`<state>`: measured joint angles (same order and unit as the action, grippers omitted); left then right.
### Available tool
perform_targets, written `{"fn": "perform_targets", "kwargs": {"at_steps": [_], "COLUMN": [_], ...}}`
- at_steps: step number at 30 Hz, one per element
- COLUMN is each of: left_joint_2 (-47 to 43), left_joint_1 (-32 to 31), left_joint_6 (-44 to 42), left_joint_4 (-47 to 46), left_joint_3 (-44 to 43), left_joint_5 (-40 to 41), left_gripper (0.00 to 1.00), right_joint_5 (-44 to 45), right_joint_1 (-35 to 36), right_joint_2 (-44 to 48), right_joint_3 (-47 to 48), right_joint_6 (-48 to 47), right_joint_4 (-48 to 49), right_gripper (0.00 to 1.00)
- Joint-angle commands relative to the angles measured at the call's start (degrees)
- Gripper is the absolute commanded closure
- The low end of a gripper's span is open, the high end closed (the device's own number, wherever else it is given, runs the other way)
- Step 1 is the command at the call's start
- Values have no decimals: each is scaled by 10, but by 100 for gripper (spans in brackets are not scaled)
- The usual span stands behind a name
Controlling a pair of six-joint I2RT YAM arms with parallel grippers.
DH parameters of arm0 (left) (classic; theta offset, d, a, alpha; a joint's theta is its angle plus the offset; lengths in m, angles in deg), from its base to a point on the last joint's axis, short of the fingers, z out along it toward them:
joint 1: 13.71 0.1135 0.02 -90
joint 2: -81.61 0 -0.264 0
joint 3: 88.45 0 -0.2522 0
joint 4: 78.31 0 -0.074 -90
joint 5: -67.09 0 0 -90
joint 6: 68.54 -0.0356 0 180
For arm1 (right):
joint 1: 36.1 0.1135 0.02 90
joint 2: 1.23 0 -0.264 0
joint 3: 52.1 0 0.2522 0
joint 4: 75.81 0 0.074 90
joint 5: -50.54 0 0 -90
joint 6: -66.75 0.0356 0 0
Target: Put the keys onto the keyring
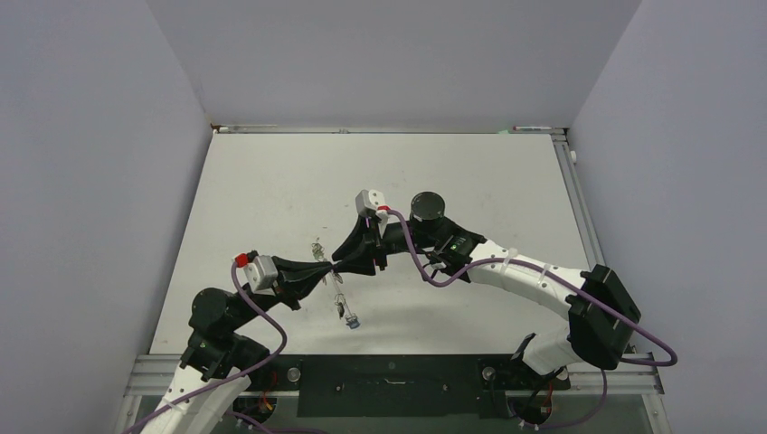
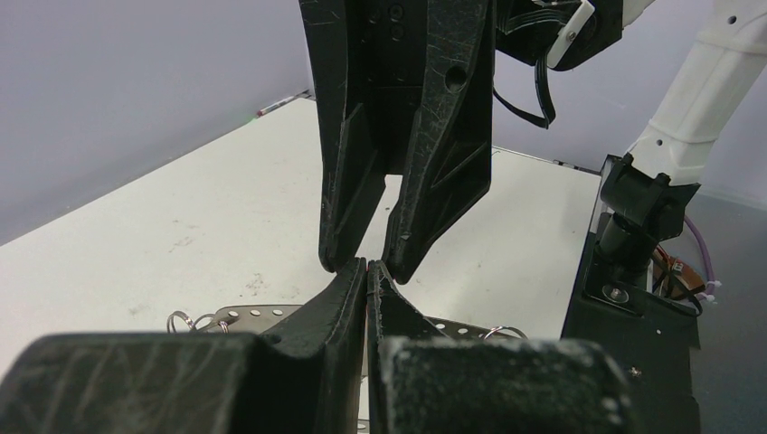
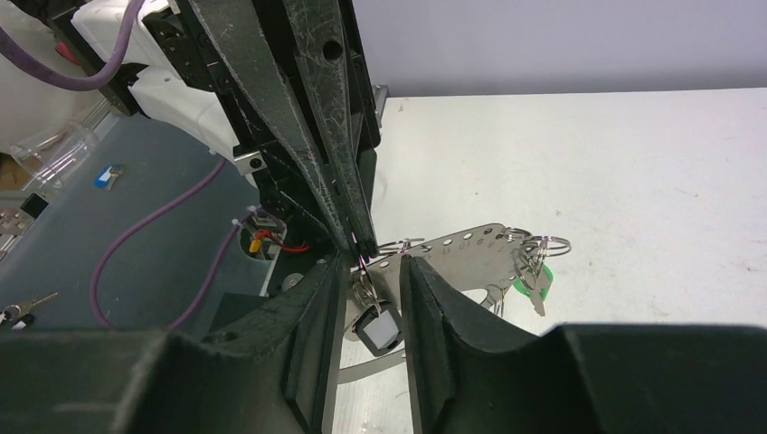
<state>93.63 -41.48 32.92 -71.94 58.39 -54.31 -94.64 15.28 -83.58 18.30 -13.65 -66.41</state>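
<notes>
– State of the black two-finger left gripper point(image 2: 366, 271)?

– Clamped together, with barely a slit between the fingers. A pinch on the keyring at the tips.

– And the black two-finger right gripper point(image 3: 374, 267)?

– Parted and gripping nothing. Tip to tip with the left gripper, one finger to each side of those closed tips.

– Whereabouts of the thin grey metal keyring point(image 3: 461, 246)?

– Right at the meeting point and just below it. A flat perforated band bent into a loop, starting just beside the left tips and curving away well above the white table point(image 3: 633, 163).

– Keys?

– Small silver key with a green plastic tag point(image 3: 527, 282) hanging off the far bend of the band, beside a few small split rings point(image 3: 552, 244). Small key with a square grey-and-black head point(image 3: 380, 330) dangling in the gap between the right fingers, seemingly touching neither. Seen from above, small key with a blue plastic tag point(image 1: 353, 321) at the end of the band nearest the arm bases, clear of both grippers.
</notes>
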Motion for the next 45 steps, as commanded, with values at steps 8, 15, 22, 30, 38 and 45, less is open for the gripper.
{"fn": "perform_targets", "kwargs": {"at_steps": [8,15,22,30,38,45], "left_joint_2": [-8,-8,-10,-13,-17,-29], "left_joint_1": [-4,-4,-4,-4,-4,-10], "left_joint_6": [4,4,5,5,-4,-26], "left_joint_4": [-54,-55,-54,-53,-36,-3], "left_joint_3": [-11,-11,-11,-11,-17,-31], "left_joint_5": [-7,-7,-8,-8,0,31], "left_gripper": [100,100,100,100,75,31], "right_joint_5": [-31,-30,-25,-21,41,172], "right_joint_1": [4,2,2,1,2,40], "right_joint_2": [14,24,13,15,43,81], "right_joint_3": [5,-2,6,11,75,135], "right_joint_6": [-28,-25,-18,-26,-132,-228], "right_joint_4": [3,9,15,3,-192,-375], "right_gripper": [66,67,83,95,95,95]}}
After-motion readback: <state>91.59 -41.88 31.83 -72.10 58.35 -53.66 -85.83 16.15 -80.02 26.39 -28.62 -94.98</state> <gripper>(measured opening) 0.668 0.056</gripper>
